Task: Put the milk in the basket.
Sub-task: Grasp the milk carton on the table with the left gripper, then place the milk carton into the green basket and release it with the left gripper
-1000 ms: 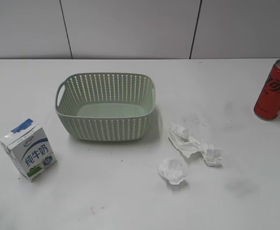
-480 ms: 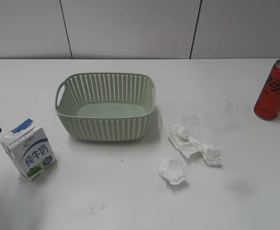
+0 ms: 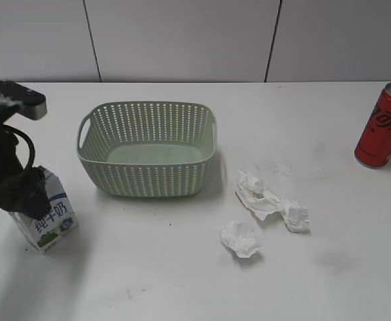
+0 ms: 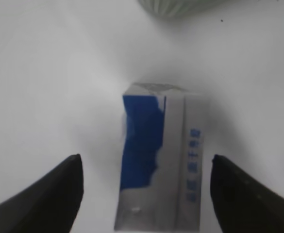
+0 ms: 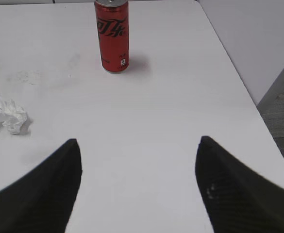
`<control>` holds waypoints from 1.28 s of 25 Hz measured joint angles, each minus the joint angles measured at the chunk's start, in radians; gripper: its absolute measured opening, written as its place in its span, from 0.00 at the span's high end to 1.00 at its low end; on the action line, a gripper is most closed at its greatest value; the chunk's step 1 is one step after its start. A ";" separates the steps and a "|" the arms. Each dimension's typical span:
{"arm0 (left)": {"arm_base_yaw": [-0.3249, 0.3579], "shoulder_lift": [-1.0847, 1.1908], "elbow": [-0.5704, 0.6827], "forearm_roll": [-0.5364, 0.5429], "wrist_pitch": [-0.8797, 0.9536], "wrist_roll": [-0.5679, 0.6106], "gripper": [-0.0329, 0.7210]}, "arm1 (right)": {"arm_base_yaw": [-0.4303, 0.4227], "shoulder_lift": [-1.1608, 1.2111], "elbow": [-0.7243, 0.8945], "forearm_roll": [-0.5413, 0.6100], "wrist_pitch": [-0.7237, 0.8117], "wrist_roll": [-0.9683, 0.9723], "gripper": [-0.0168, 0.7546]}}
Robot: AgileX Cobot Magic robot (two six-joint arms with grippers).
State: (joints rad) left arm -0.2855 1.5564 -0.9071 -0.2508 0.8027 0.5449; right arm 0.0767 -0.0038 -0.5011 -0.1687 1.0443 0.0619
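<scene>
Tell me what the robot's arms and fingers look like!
The left arm is black and chunky, with a looping black cable and a grey-topped block on its wrist. Both grippers' fingers are plain black, broad and tapering to blunt tips. No markings show.

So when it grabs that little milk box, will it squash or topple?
The milk looks like a thin paperboard carton, so a hard squeeze would probably dent it. It stands upright on a narrow base, so a sideways nudge might tip it. The left gripper is open with a finger on either side, which should allow an even grip.
</scene>
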 joint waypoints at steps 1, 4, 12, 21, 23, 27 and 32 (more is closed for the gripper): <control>-0.004 0.024 0.000 0.001 -0.003 0.003 0.16 | 0.000 0.000 0.000 0.000 0.000 0.000 0.22; -0.014 0.076 -0.001 0.010 -0.016 0.006 0.17 | 0.000 0.000 0.000 0.000 0.000 0.000 0.22; -0.018 0.066 -0.031 0.037 0.023 0.007 0.55 | 0.000 0.000 0.000 0.000 0.000 0.000 0.22; -0.019 -0.031 -0.319 0.098 0.181 0.009 0.54 | 0.000 0.000 0.000 0.000 0.000 0.000 0.22; -0.021 -0.032 -0.403 0.095 0.187 0.009 0.54 | 0.000 0.000 0.000 0.000 0.000 0.000 0.22; -0.063 -0.009 -0.542 0.098 0.178 0.009 0.54 | 0.000 0.000 0.000 0.000 0.000 0.000 0.22; -0.182 0.097 -0.621 0.098 0.150 0.009 0.54 | 0.000 0.000 0.000 0.000 0.000 0.000 0.22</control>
State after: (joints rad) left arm -0.4673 1.6533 -1.5277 -0.1526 0.9524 0.5537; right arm 0.0767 -0.0038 -0.5011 -0.1687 1.0443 0.0619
